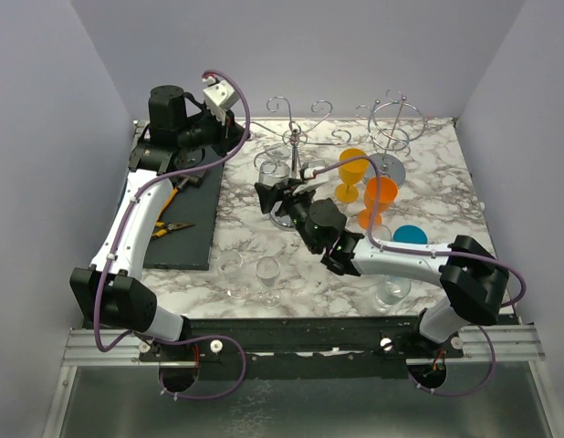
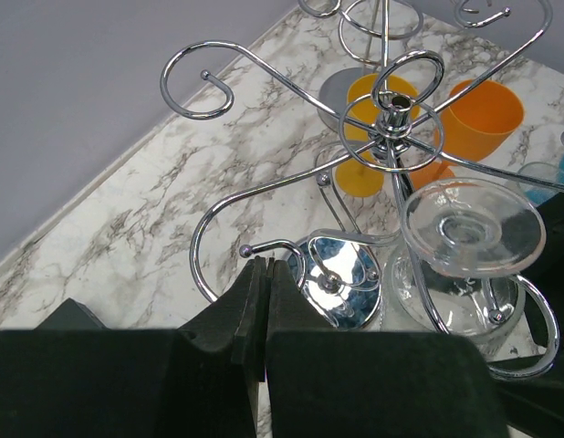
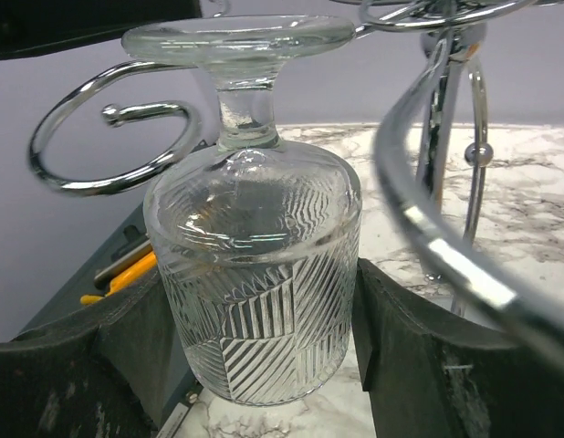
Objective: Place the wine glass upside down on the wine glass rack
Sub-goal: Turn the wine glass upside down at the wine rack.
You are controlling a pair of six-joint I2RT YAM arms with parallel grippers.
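At the rack (image 2: 391,120), grips upside-down wine glass (image 3: 255,246) in right hand (image 3: 259,306); holds left hand (image 2: 266,272) closed, empty, nearby.

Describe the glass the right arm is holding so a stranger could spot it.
On the marble table, find the chrome rack at centre. The right gripper holds a glass upside down at its arms. It alone is inverted, clear with a ribbed cut pattern.

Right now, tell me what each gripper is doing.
Left gripper: closed, holding nothing.
Right gripper: closed on the upside-down wine glass, gripping its bowl.
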